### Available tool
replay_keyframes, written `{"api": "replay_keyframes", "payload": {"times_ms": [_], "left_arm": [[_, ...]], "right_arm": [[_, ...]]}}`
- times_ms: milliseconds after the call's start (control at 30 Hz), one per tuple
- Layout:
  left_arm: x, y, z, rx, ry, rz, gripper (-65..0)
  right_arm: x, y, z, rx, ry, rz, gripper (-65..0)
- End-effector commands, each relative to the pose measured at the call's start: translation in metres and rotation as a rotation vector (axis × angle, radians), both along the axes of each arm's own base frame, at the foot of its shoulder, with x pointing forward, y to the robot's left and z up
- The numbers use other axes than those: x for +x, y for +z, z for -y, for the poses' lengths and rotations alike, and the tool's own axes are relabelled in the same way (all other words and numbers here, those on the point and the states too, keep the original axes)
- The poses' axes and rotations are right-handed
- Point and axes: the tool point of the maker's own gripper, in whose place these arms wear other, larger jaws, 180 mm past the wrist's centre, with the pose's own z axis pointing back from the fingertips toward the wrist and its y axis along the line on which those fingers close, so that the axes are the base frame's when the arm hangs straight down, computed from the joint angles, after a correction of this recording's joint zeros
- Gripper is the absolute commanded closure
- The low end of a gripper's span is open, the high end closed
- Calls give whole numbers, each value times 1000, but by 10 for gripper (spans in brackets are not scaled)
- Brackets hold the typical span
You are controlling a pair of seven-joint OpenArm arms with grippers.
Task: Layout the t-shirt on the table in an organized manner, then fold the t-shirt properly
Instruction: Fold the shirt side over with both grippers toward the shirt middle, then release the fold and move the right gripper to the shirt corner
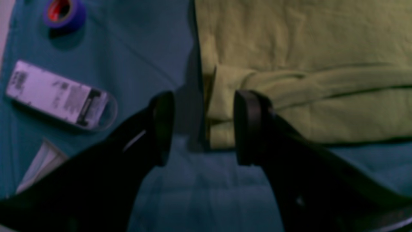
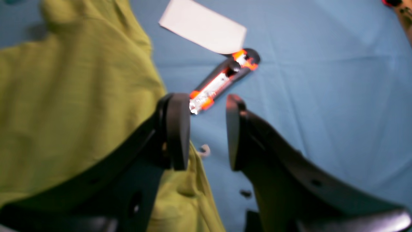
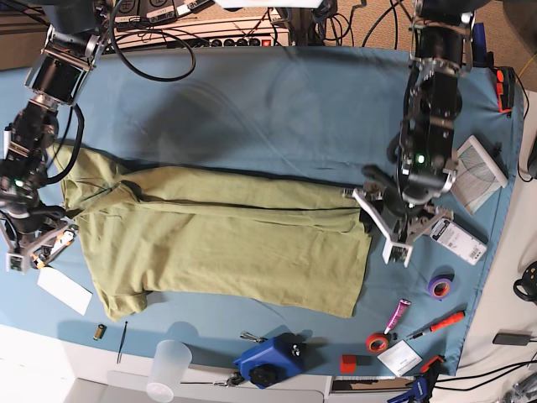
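A clear cup (image 3: 168,363) and a blue tool (image 3: 268,359) sit nearest, at the table's (image 3: 252,101) 6 o'clock edge. At 9 o'clock the right gripper (image 2: 206,129) hangs over the shirt's (image 3: 226,243) sleeve end, its 2 jaws apart with nothing between them; a cutter (image 2: 222,80) and a white card (image 2: 204,27) lie on the cloth beyond. The shirt spreads lengthwise across the table's middle, part folded (top edge doubled over). At 3 o'clock the left gripper (image 1: 202,129) straddles the shirt's hem corner, jaws part open, gripping nothing. Purple tape (image 1: 64,13) and a white box (image 1: 61,95) lie beside it.
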Motion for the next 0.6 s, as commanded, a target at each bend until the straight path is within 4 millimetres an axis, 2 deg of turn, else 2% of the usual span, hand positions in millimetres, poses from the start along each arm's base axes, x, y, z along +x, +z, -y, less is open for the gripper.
{"api": "replay_keyframes", "payload": {"times_ms": [0,67,167,333,467,567], "left_arm": [[-1,12,-1,2,0,37,-307],[-19,8,3,-6,-11,26,-307],[-45,6,8,-17,-24,14,-307],[-72,2,15,-43,-42,-12,-307],[-88,-9,23,-72,-76,-60,-307],[-96,-16,24,-76,-79,-87,-307]], "right_arm": [[-1,29,8,-11,5,71,-196],[-11,37,7,48,29,112,-196],[-33,37,20,112,24,136,-196],[-81,15,41,172,3,85,-196],[-113,-5,40,215,40,9,-202],[-135,-26,33,245,72,-103,-302]]}}
